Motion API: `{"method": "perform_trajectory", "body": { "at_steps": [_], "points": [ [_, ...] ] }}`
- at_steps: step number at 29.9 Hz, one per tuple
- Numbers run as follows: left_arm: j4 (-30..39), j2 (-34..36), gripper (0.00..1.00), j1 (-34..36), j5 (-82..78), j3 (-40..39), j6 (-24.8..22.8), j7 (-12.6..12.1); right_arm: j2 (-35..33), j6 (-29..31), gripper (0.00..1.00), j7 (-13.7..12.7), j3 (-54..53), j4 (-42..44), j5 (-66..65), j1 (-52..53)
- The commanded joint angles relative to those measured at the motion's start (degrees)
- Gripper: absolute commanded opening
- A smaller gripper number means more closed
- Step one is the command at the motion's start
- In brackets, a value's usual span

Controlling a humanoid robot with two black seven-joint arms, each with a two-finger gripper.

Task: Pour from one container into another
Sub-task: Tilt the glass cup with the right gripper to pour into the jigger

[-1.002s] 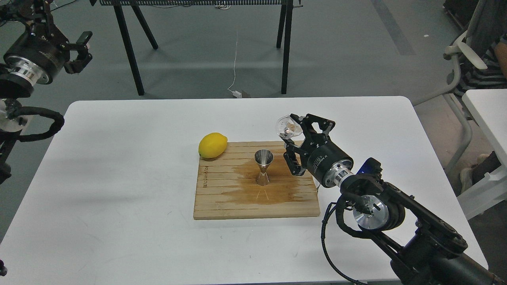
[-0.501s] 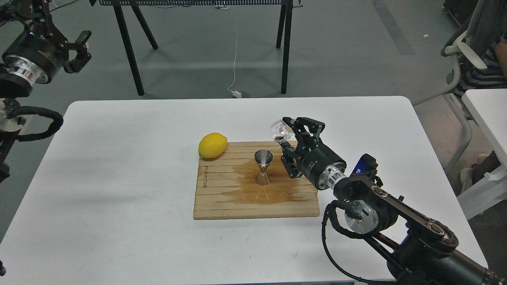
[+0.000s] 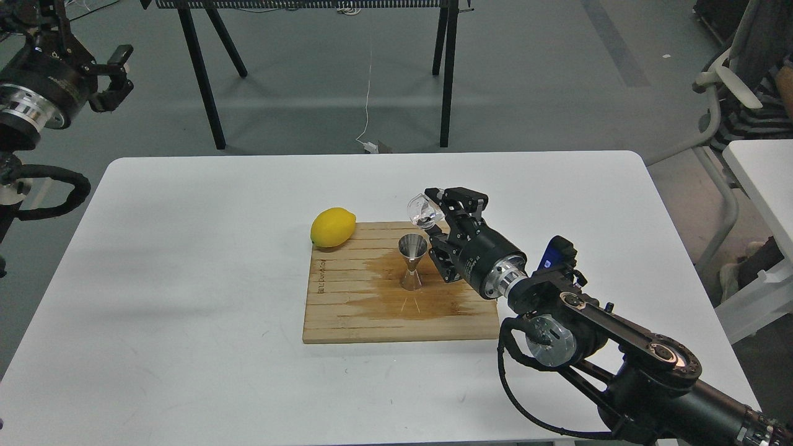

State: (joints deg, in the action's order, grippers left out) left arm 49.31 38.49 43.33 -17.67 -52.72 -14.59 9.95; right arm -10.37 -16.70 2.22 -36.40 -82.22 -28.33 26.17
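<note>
White tabletop (image 3: 186, 260) carries a wooden board (image 3: 347, 316) with a lemon (image 3: 332, 227) at its back-left corner. Off the table's left, the left gripper (image 3: 113, 77) hangs with fingers spread, empty. Mid-board, the steel jigger (image 3: 412, 261) stands upright. Just right, the right gripper (image 3: 441, 214) clamps the glass cup (image 3: 423, 210), tipped, mouth leftward above the jigger.

my right gripper (image 3: 441, 214) has carried the glass cup (image 3: 424, 209) leftward and lower, from beyond the board's far right corner to just above the jigger (image 3: 412, 261) rim, tipped further. my left gripper (image 3: 106, 79) has drifted up and left.
</note>
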Motion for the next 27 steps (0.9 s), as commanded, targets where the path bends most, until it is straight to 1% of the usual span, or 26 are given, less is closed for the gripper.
{"method": "perform_trajectory", "body": {
  "at_steps": [1, 15, 27],
  "points": [
    [0.0, 0.0, 0.99, 0.0, 0.0, 0.0, 0.0, 0.0, 0.0, -0.3, 0.23, 0.0, 1.2, 0.6, -1.8, 0.6],
    [0.0, 0.0, 0.99, 0.0, 0.0, 0.0, 0.1, 0.0, -0.5, -0.3, 0.23, 0.7, 2.7, 1.5, -5.8, 1.8],
    [0.0, 0.6, 0.99, 0.1, 0.1, -0.1, 0.0, 0.0, -0.8, -0.3, 0.23, 0.9, 6.5, 2.6, -9.1, 4.2]
  ]
}}
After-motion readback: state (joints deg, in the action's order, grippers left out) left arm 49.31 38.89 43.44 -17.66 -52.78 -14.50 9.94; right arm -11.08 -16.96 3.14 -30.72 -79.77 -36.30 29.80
